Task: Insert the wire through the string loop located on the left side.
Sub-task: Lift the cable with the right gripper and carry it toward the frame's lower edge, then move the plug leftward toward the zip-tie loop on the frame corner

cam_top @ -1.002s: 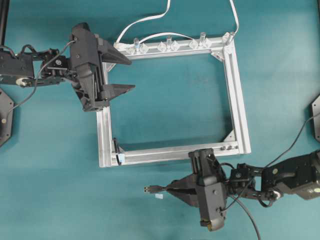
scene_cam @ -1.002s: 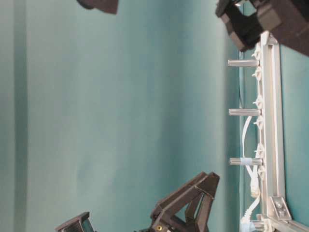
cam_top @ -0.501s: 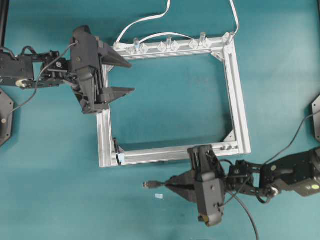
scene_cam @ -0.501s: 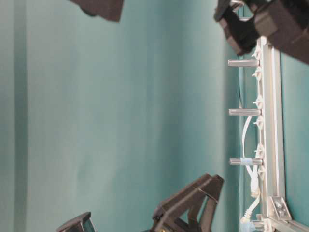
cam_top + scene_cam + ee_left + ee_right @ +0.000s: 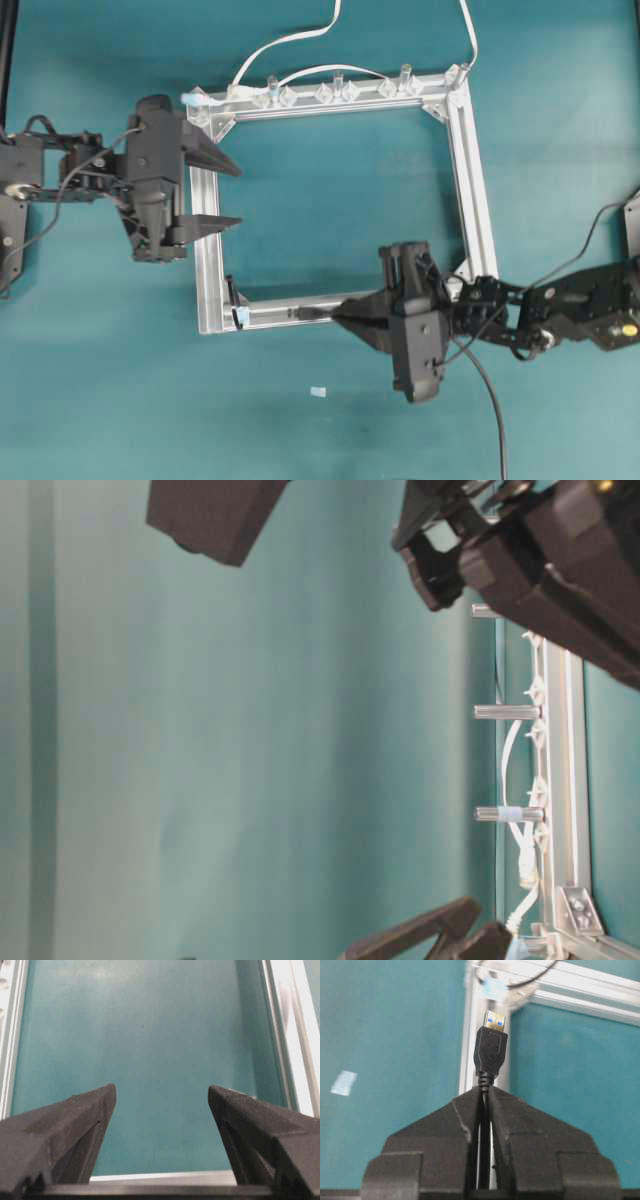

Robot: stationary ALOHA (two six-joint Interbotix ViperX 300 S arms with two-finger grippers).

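Overhead, lower centre, our right gripper (image 5: 345, 312) pinches the wire (image 5: 318, 313) just behind its plug, near the string loop (image 5: 233, 298); the left gripper (image 5: 222, 194) gapes empty. In the right wrist view, the light, limp wire (image 5: 490, 1052) needs this close grip.

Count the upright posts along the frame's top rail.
5: post at the left corner, post next to it, post in the middle, post further right, post at the right corner. None looks hidden.
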